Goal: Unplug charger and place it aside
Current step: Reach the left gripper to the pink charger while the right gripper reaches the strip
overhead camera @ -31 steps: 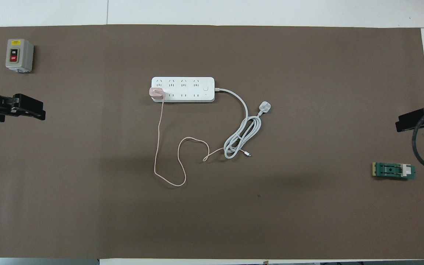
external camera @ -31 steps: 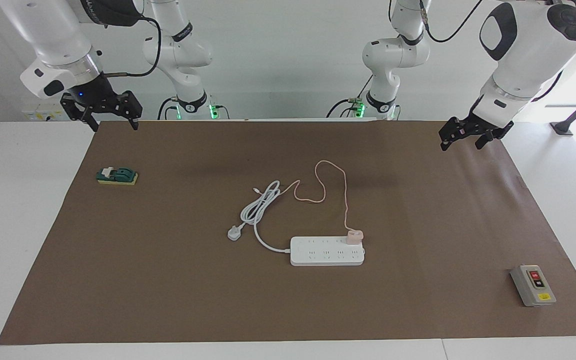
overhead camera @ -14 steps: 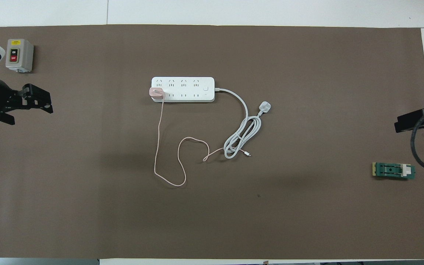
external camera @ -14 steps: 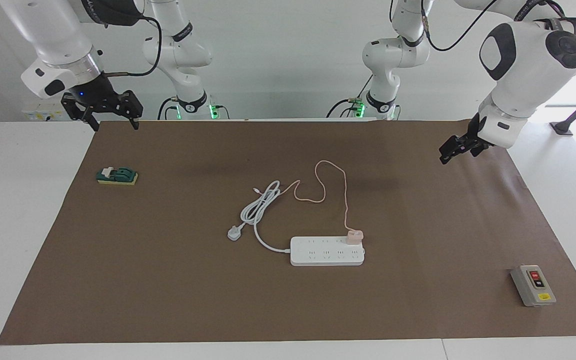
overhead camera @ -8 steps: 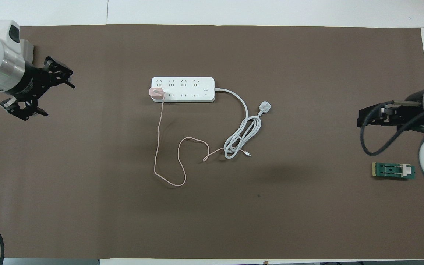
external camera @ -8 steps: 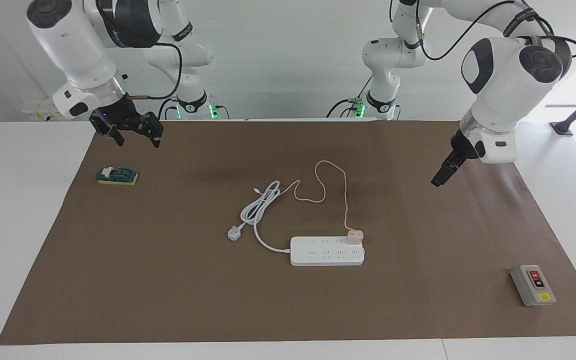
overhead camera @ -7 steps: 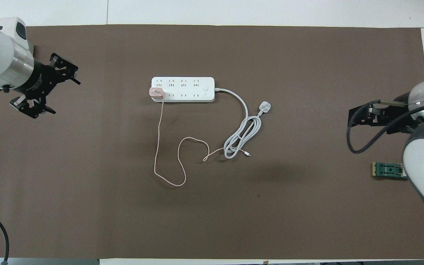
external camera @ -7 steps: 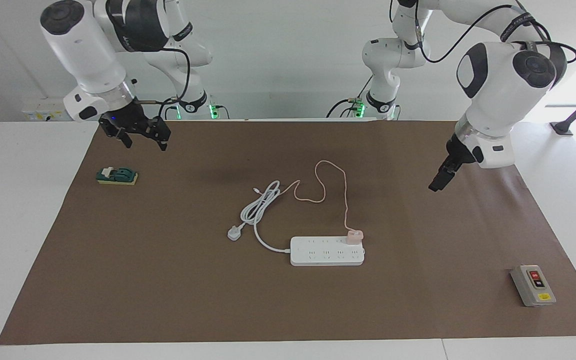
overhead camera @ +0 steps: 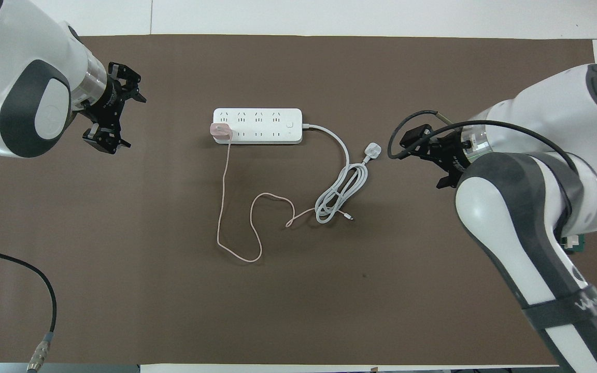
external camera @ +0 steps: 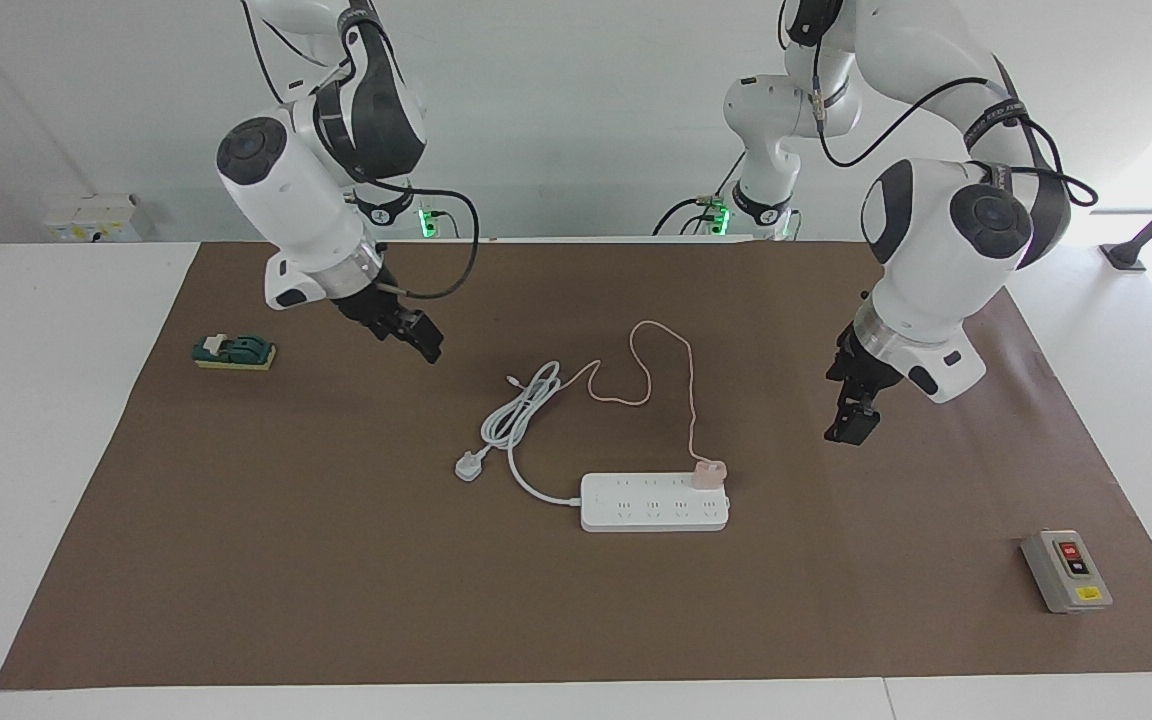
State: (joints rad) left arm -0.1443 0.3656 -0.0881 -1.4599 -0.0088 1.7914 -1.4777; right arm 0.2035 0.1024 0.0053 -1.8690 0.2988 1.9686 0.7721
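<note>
On the strip (external camera: 654,502), charger (external camera: 708,473) plugged; left claw (external camera: 848,425) apart, right claw (external camera: 425,343) unreadable; could drag strip if unbraced.

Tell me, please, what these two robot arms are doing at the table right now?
Nothing is being held yet. The small pale pink cube charger sits plugged into the long white power strip, at the strip's end toward the left arm, its thin pink cable trailing toward the robots. The left gripper, fingers open, hangs over the brown mat beside that end of the strip. The right gripper hangs over the mat near the coiled white cord.
</note>
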